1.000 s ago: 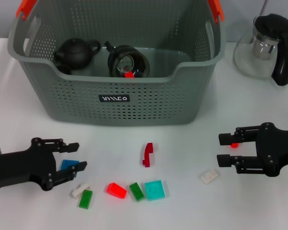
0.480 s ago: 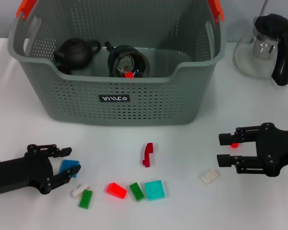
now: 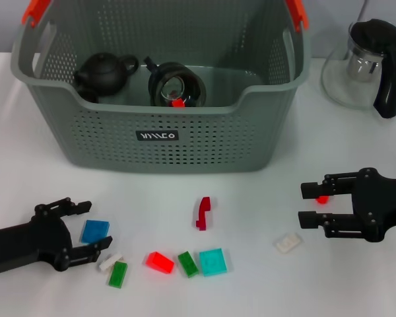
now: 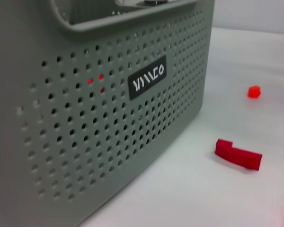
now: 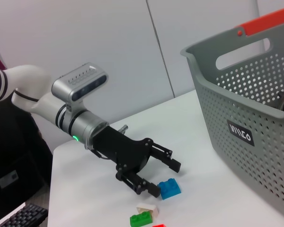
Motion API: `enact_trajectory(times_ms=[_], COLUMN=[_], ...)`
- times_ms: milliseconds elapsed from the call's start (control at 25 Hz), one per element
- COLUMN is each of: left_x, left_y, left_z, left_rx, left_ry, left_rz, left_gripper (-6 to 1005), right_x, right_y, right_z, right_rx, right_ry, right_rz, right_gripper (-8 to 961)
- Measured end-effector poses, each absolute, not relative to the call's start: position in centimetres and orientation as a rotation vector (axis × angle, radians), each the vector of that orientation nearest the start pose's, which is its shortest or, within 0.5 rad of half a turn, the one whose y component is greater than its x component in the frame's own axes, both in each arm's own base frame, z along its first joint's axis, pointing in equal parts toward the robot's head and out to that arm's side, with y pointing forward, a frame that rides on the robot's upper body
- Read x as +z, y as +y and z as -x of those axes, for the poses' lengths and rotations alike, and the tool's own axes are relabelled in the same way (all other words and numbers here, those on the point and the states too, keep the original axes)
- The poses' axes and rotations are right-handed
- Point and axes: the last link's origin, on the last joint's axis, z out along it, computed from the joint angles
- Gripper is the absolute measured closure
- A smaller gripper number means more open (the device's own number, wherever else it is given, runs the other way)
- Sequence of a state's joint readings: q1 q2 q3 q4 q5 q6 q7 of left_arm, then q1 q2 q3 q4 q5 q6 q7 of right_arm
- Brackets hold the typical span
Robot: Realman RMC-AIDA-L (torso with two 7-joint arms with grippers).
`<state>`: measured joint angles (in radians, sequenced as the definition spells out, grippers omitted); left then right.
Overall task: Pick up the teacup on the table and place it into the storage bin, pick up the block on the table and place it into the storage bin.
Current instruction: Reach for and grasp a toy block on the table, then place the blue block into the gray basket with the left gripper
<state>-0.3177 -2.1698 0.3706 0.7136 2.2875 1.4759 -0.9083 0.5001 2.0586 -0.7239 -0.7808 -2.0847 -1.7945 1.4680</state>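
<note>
Plainly, storage bin [image 3: 185,142], unreadable white-lettered black label [image 3: 157,135], blocks nearby

Upright grey-green storage bin [image 3: 185,125]; scattered blocks [image 3: 185,261] in front.

The storage bin [image 3: 158,125] runs past the head view's top edge, its orange-red handles [image 3: 34,11] half cut off. Its wall hides the lower part of the dark teapot [image 3: 105,71]. The glass pitcher [image 3: 366,63] is clipped at the right edge.
</note>
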Motion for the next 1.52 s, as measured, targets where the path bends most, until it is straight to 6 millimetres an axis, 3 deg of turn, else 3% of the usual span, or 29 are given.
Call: enact_trajectory(times_ms=[120, 320, 880, 1120, 1520], left_x=[-0.95, -1.13, -1.72, -1.78, -1.49], left_y=[24.96, 24.72, 24.77, 24.81, 25.01], left_z=[36.13, 36.44, 36.84, 36.80, 36.76], left_rx=[-0.321, -0.327, -0.301, -0.300, -0.303], left_ry=[-0.427, -0.418, -0.446, -0.445, -0.444], left_rz=[2.546, 2.522, 2.513, 2.515, 2.505], left_gripper=[290, 207, 211, 218, 427], right_x=[1.73, 1.73, 1.72, 1.72, 1.73], right_y=[30.21, 30.17, 30.24, 30.23, 30.24], right_z=[-25.65, -25.71, -25.67, -25.68, -25.70], right_rx=[0.647, 0.646, 0.643, 0.643, 0.642], right_ry=[0.602, 0.605, 0.603, 0.603, 0.604], right_rz=[2.955, 2.953, 2.954, 2.954, 2.953], right_gripper=[360, 360, 360, 360, 360])
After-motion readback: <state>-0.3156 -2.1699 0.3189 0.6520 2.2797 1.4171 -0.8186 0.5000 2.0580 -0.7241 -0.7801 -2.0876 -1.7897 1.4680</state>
